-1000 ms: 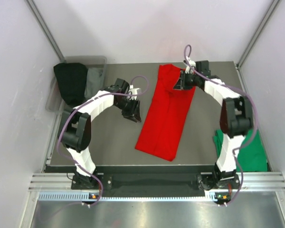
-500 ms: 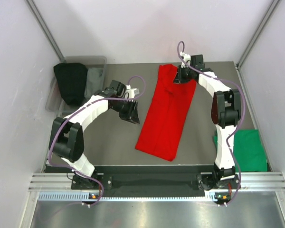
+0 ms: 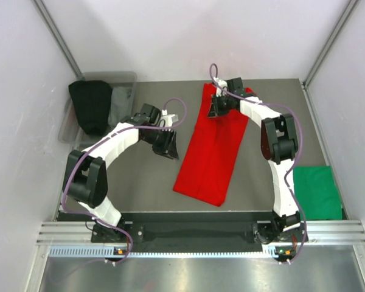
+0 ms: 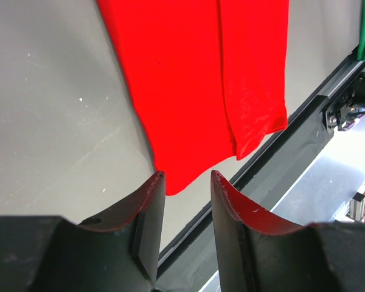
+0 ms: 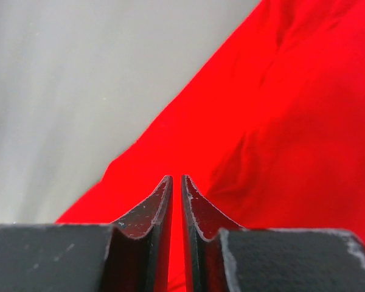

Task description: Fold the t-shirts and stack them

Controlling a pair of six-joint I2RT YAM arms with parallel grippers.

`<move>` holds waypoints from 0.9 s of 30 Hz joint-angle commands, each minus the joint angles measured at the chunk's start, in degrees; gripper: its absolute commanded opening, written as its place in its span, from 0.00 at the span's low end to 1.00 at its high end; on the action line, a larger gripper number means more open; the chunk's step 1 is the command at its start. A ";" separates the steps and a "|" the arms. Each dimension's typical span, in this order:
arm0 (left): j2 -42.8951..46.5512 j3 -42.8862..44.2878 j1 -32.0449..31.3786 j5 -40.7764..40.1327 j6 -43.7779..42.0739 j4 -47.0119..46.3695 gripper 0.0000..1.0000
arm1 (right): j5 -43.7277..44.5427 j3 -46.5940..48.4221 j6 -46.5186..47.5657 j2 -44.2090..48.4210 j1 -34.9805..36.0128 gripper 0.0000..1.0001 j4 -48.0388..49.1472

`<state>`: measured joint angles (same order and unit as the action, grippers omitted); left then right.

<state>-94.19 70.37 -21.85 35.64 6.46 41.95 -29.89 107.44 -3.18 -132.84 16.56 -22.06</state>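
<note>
The red t-shirt (image 3: 212, 155) lies folded into a long strip, running from the back middle of the table toward the front. My right gripper (image 3: 216, 108) is low over its far end, jaws shut to a thin slit, with only red cloth (image 5: 280, 109) beneath the tips (image 5: 176, 177). My left gripper (image 3: 170, 148) is open and empty just left of the shirt's left edge. In the left wrist view its tips (image 4: 187, 176) frame the shirt's near corner (image 4: 188, 79). The green t-shirt (image 3: 318, 193) lies folded at the front right.
A clear bin (image 3: 125, 85) holding dark cloth (image 3: 90, 106) stands at the back left corner. The table's front rail (image 3: 194, 216) runs along the near edge, also seen in the left wrist view (image 4: 304, 115). White walls enclose three sides.
My right gripper has slid left across the far end of the red shirt, from about its middle to near its left side. The left gripper has barely moved.
</note>
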 commanded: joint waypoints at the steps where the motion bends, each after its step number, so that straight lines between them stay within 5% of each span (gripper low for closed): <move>1: 3.14 -0.58 0.05 0.31 -1.01 -1.79 0.41 | -1.75 0.14 -1.04 0.12 1.11 0.11 1.67; 13: 3.93 -0.76 0.14 0.22 -1.01 -2.14 0.41 | -0.44 4.45 2.03 6.36 -1.43 0.11 -0.17; 27: 4.19 -0.93 0.14 0.49 -0.66 -2.67 0.41 | 0.01 -3.73 2.74 7.95 -6.80 0.11 0.53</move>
<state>-92.73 69.93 -21.85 35.14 6.22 41.50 -29.58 103.20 -1.48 -126.23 9.52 -22.48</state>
